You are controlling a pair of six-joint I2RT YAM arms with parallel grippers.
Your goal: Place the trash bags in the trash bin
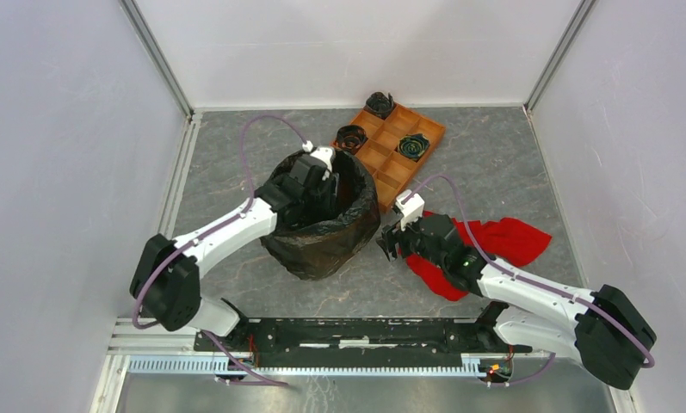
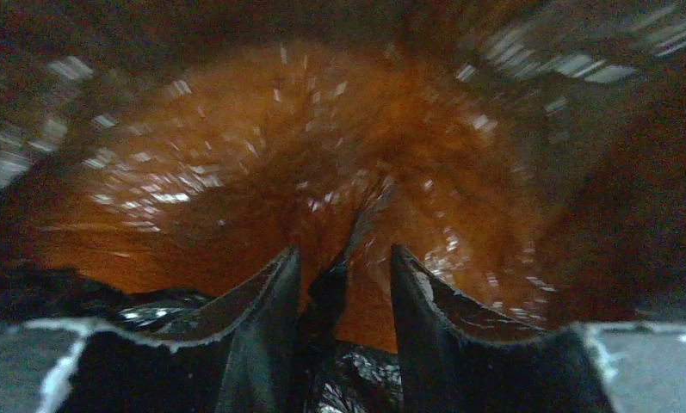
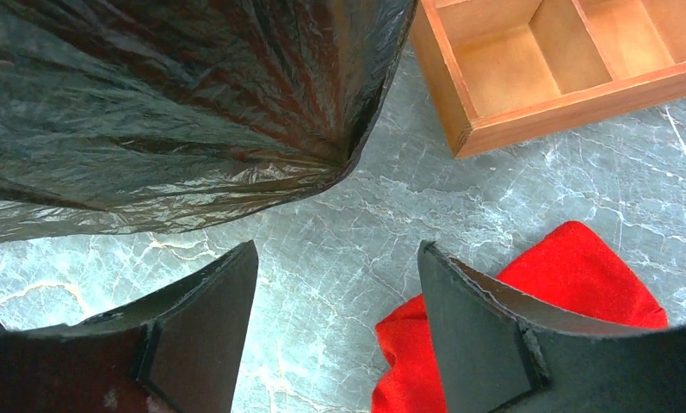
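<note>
Reaching down into the round terracotta-orange plastic bin (image 2: 262, 172), your left gripper (image 2: 343, 254) shows a thin strip of the large wrinkled black plastic sack (image 1: 322, 245) standing between its narrowly parted fingers, though you cannot tell whether they clamp it; the sack drapes over the bin's outside and lines its mouth. Your right gripper (image 3: 337, 249) hangs spread wide and empty above the grey marbled table (image 3: 391, 206), between the sack and a crumpled red cloth (image 3: 571, 275). Three small dark rolled bundles, one of them blue-green, sit in separate compartments of the flat orange tray (image 1: 386, 168) behind the bin.
</note>
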